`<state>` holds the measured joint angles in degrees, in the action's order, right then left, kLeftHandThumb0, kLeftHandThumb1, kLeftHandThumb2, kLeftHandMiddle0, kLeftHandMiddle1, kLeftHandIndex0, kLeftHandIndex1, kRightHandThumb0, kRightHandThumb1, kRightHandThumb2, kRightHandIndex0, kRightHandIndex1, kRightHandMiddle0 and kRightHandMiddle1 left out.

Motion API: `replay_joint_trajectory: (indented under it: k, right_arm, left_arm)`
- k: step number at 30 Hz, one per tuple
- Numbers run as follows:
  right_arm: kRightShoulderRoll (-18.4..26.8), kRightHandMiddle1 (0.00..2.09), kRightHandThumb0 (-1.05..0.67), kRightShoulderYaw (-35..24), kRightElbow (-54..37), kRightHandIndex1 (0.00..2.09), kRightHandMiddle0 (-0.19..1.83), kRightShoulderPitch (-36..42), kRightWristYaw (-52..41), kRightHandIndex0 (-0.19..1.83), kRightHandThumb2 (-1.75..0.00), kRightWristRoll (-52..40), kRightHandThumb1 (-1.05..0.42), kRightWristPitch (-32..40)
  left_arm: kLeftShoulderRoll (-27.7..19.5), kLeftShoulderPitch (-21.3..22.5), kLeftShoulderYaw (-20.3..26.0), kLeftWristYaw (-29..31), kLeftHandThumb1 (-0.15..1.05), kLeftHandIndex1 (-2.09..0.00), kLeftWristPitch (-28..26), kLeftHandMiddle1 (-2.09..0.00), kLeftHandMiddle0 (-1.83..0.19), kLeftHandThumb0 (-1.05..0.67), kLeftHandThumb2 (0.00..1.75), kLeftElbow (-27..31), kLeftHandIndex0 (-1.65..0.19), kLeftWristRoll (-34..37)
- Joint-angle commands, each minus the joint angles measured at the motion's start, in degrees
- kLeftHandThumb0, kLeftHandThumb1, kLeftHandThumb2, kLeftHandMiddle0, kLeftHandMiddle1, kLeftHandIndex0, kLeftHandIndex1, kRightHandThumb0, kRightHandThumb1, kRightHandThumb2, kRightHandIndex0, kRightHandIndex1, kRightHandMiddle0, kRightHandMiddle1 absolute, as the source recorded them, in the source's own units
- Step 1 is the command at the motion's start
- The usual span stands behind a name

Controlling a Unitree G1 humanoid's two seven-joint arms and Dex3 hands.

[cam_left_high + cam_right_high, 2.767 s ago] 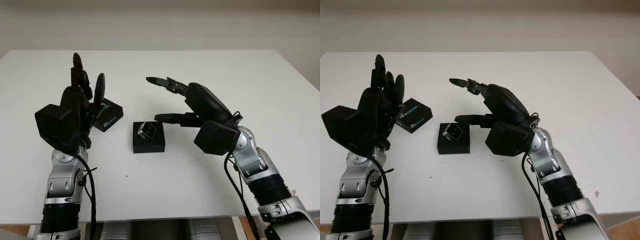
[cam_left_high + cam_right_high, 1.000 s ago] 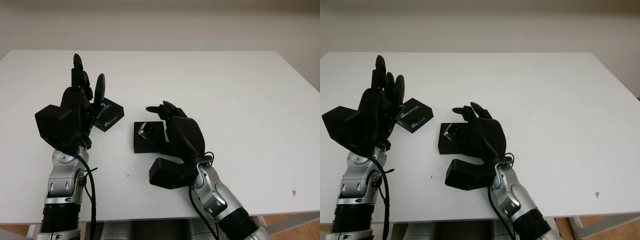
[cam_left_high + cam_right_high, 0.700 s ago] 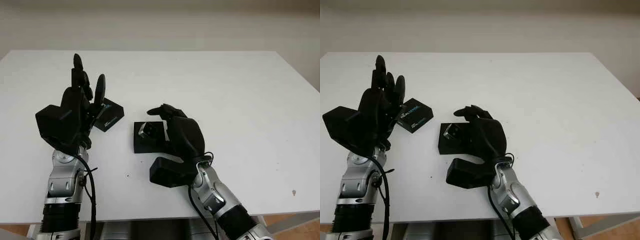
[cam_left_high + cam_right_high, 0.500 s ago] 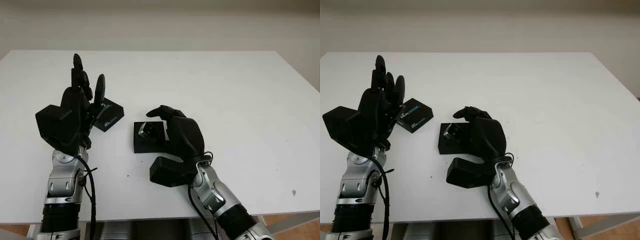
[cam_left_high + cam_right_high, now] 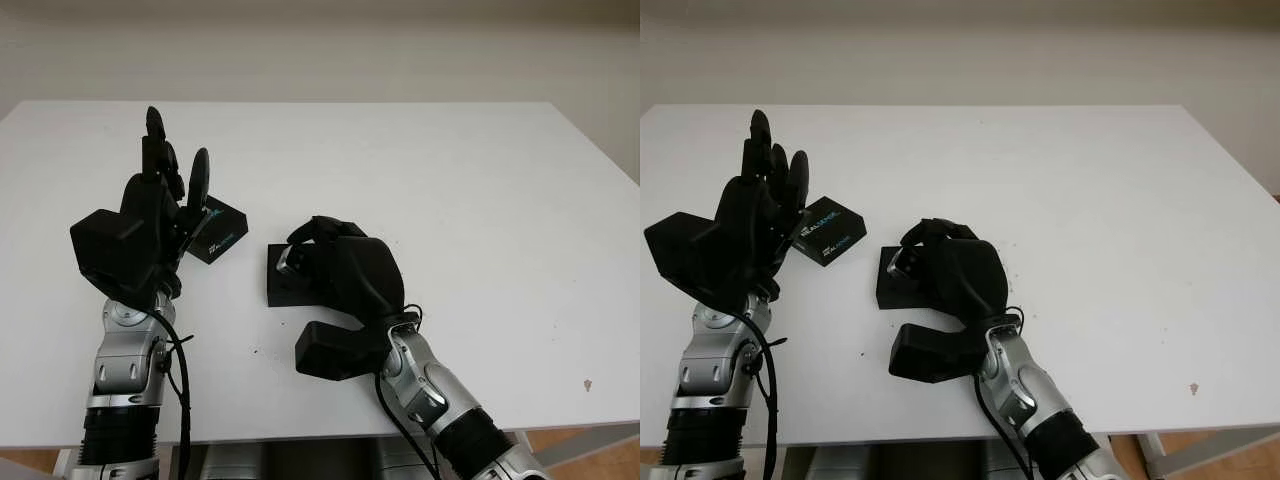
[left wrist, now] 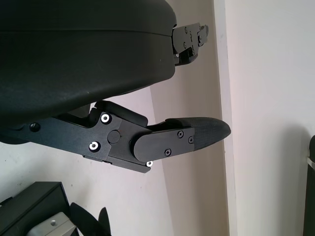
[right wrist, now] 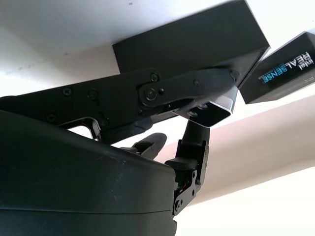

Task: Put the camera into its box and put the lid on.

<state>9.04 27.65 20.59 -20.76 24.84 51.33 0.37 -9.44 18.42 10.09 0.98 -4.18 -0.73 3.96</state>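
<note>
A small silver camera (image 5: 288, 262) sits on the black box base (image 5: 283, 290) at the table's middle. My right hand (image 5: 308, 244) comes over the base from the near side, and its fingers (image 7: 162, 96) are closing around the camera (image 7: 214, 111). The black lid (image 5: 222, 232), printed with REALSENSE (image 7: 285, 64), lies flat just left of the base. My left hand (image 5: 172, 160) is raised and open beside the lid's near-left edge, holding nothing.
The white table (image 5: 450, 180) runs wide to the right and to the back. Its front edge (image 5: 560, 425) passes close under both forearms. A few dark specks lie in front of the box.
The right hand came in low from the right and set itself over the base. In the last second its fingers began to curl down around the camera. The left hand and lid stayed put.
</note>
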Motion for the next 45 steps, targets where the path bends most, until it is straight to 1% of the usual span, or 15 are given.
replay_joint_trajectory:
  k: [1, 3, 5, 6, 10, 15, 19, 21, 23, 30, 33, 39, 45]
  right_arm:
    - [1.23, 1.31, -0.61, 1.05, 0.36, 0.44, 0.48, -0.4, 0.68, 0.44, -0.06, 2.05, -1.02, 0.72]
    - [1.77, 1.4, -0.58, 1.6, 0.79, 0.72, 0.52, -0.72, 1.4, 0.38, -0.05, 3.28, -1.01, 0.65]
    - [2.19, 1.42, -0.55, 2.02, 1.17, 0.87, 0.53, -0.98, 2.1, 0.36, -0.06, 4.1, -1.03, 0.48]
    - [2.45, 1.43, -0.55, 2.26, 1.4, 0.89, 0.54, -1.17, 2.56, 0.36, -0.06, 4.63, -1.03, 0.31]
    - [3.1, 1.56, -0.53, 2.88, 2.14, 0.98, 0.57, -1.81, 3.67, 0.36, -0.12, 5.54, -1.05, -0.11]
    - [3.31, 1.65, -0.53, 3.12, 2.79, 1.05, 0.56, -2.21, 4.56, 0.34, -0.14, 5.37, -1.05, -0.64]
    - [3.25, 1.61, -0.53, 2.79, 3.74, 1.07, 0.54, -2.49, 6.18, 0.35, -0.11, 4.51, -1.05, -1.96]
    - [2.98, 1.52, -0.52, 2.06, 3.83, 1.07, 0.53, -2.53, 6.34, 0.34, -0.08, 3.13, -1.05, -2.66]
    - [2.85, 1.47, -0.52, 1.32, 3.98, 1.07, 0.56, -2.71, 6.89, 0.33, -0.06, 1.83, -1.04, -3.56]
    - [3.08, 1.61, -0.5, -0.88, 4.62, 1.01, 0.53, -4.06, 8.48, 0.32, -0.07, -1.68, -1.04, -7.42]
    - [2.78, 1.59, -0.48, -2.62, 4.42, 0.98, 0.51, -4.59, 6.69, 0.31, -0.06, -5.35, -1.03, -10.07]
    - [2.12, 1.52, -0.45, -6.26, 2.84, 0.89, 0.49, -6.24, 0.24, 0.31, -0.05, -12.81, -1.02, -12.69]
    - [1.73, 1.65, -0.45, -8.64, 0.97, 0.85, 0.49, -7.96, -4.42, 0.32, -0.05, -16.75, -1.01, -13.37]
  left_arm:
    - [-0.35, 0.42, 0.0, 0.15, 1.05, 0.0, 0.06, 0.0, 0.19, -0.58, 0.53, 0.97, 0.19, 0.13]
    - [-0.2, 0.45, 0.06, 0.09, 1.05, 0.0, 0.11, 0.0, 0.19, -0.57, 0.53, 0.97, 0.19, 0.26]
    - [-0.15, 0.46, -0.02, -0.22, 1.05, 0.0, -0.11, 0.0, 0.19, -0.58, 0.53, 1.09, 0.19, 0.04]
    - [-0.18, 0.44, -0.1, -0.31, 1.05, 0.0, -0.25, 0.0, 0.19, -0.58, 0.53, 1.19, 0.19, -0.09]
    - [-0.21, 0.37, -0.02, 0.05, 1.05, 0.0, 0.09, 0.0, 0.19, -0.56, 0.54, 1.19, 0.19, 0.33]
    - [-0.38, 0.15, -0.1, 0.3, 1.05, 0.0, 0.04, 0.0, 0.19, -0.57, 0.54, 1.38, 0.19, 0.27]
    - [-0.32, 0.18, -0.09, 0.1, 1.05, 0.0, 0.34, 0.0, 0.19, -0.58, 0.54, 1.07, 0.19, -0.03]
    - [-0.32, 0.19, -0.12, 0.04, 1.05, 0.0, 0.22, 0.0, 0.19, -0.58, 0.53, 1.08, 0.19, -0.11]
    - [-0.14, 0.2, -0.08, -0.1, 1.05, 0.0, -0.01, 0.0, 0.19, -0.58, 0.54, 1.19, 0.19, 0.0]
    - [0.06, 0.23, -0.14, -0.34, 1.05, 0.0, -0.54, -0.01, 0.19, -0.58, 0.52, 1.35, 0.19, 0.23]
    - [-0.01, 0.22, -0.23, -0.08, 1.05, 0.0, -0.47, 0.0, 0.19, -0.57, 0.54, 1.35, 0.19, 0.3]
    - [-0.09, 0.34, -0.35, -0.06, 1.05, 0.0, -0.11, 0.0, 0.19, -0.58, 0.54, 0.83, 0.19, -0.01]
    - [0.72, 0.5, -0.26, -0.85, 1.05, 0.0, -0.3, -0.01, 0.19, -0.58, 0.53, 1.01, 0.19, 0.15]
